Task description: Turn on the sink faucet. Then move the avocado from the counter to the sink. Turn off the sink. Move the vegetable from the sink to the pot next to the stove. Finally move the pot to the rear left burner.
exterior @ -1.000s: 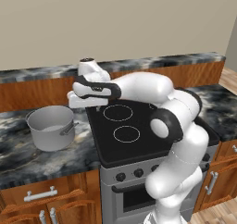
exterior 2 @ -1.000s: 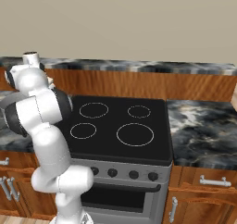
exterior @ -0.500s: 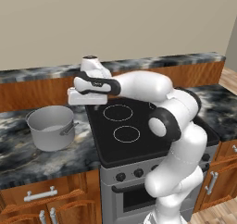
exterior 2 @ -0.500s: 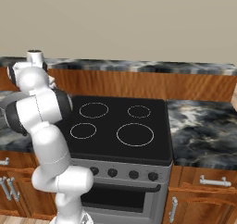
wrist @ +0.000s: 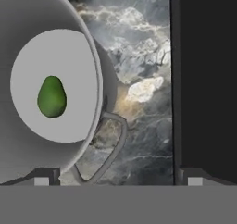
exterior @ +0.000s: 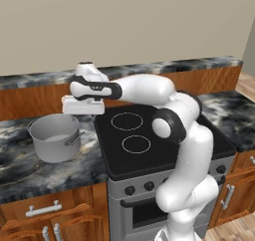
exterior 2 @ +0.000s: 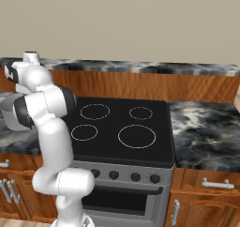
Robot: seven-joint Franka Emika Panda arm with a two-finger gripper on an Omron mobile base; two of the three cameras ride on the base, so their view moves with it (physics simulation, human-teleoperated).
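The dark marbled counter (exterior: 20,160) carries 1 grey pot (exterior: 54,135) just left of the black stove (exterior: 149,145).

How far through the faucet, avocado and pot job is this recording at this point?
Partly done, by the look of it: the avocado lies inside the pot, which stands on the counter beside the stove. In hand: the gripper hangs open above the pot's near handle, holding nothing. Left: gripping the pot and setting it on the rear left burner.
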